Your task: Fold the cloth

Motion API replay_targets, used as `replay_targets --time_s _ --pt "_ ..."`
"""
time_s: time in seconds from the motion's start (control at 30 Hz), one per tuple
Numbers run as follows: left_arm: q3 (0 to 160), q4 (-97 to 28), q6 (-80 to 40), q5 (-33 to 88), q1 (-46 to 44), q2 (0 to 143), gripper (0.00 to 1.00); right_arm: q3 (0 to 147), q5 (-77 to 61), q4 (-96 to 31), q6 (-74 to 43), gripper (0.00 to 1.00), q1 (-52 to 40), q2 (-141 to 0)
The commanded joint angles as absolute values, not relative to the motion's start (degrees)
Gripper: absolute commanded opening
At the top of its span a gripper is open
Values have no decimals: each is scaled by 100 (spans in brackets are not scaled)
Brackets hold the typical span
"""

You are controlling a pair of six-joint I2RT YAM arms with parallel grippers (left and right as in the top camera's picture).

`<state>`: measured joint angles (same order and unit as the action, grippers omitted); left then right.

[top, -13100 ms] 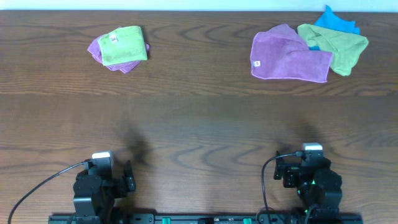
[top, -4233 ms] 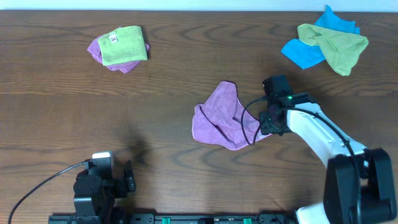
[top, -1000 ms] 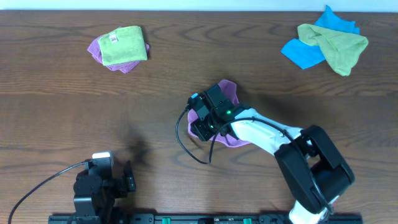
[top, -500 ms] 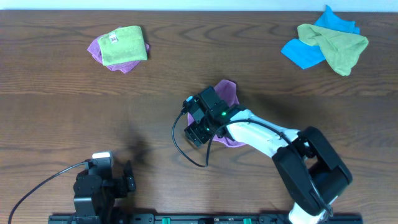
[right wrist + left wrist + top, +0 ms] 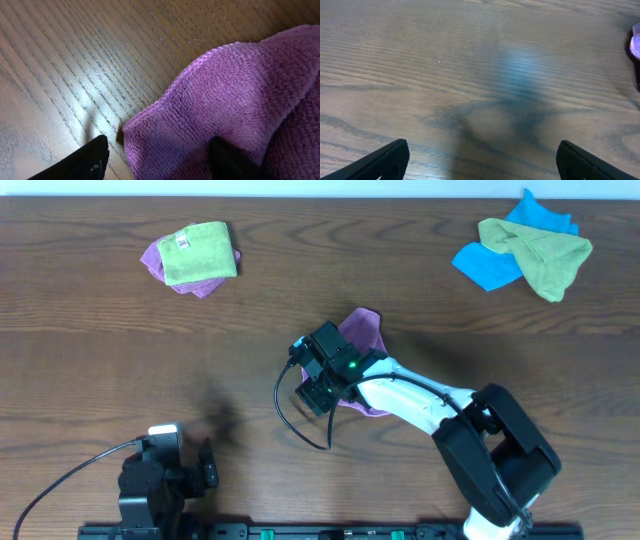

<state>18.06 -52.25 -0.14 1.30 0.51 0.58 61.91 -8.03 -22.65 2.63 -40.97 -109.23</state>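
The lilac cloth (image 5: 362, 330) lies crumpled in the middle of the table, mostly hidden under my right arm in the overhead view. My right gripper (image 5: 315, 385) is at the cloth's left edge. In the right wrist view its fingers (image 5: 160, 162) are open and straddle a hemmed corner of the cloth (image 5: 240, 90), which lies flat on the wood. No white tag shows on this cloth. My left gripper (image 5: 205, 465) is parked at the front left, open and empty (image 5: 480, 160). A sliver of the cloth shows at the right edge of the left wrist view (image 5: 636, 46).
A folded lime-green cloth on a small purple square (image 5: 195, 252) lies at the back left. A lime-green cloth (image 5: 540, 250) and a blue cloth (image 5: 490, 265) lie bunched at the back right. A black cable (image 5: 290, 415) loops beside my right wrist.
The cloth has been pulled from the back right to the table's middle. In the last second my right gripper has shifted slightly left to the cloth's left edge. The left arm has not moved.
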Motion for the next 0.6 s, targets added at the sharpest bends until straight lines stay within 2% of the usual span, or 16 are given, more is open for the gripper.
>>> replay_targets --time_s 0.0,0.13,0.23,0.4,0.43,0.57 --pt "1800 -5231 25 148 23 23 95 5765 -137 -2510 246 64 -4049 -11740" --pt "1800 -5231 23 148 23 23 95 5765 -123 -2508 287 59 -4049 -11990" --pt "1800 -5231 25 148 23 23 95 5765 -80 -2480 285 42 -4049 -12005" --pt "1800 -5231 25 148 23 23 95 5815 69 -2324 285 4 -4042 -12001" --pt "1800 -5231 23 148 23 23 95 5867 67 -2338 283 1 -4042 -12001" --pt "1800 -5231 25 148 23 23 95 6274 60 -2477 283 1 -4049 -11891"
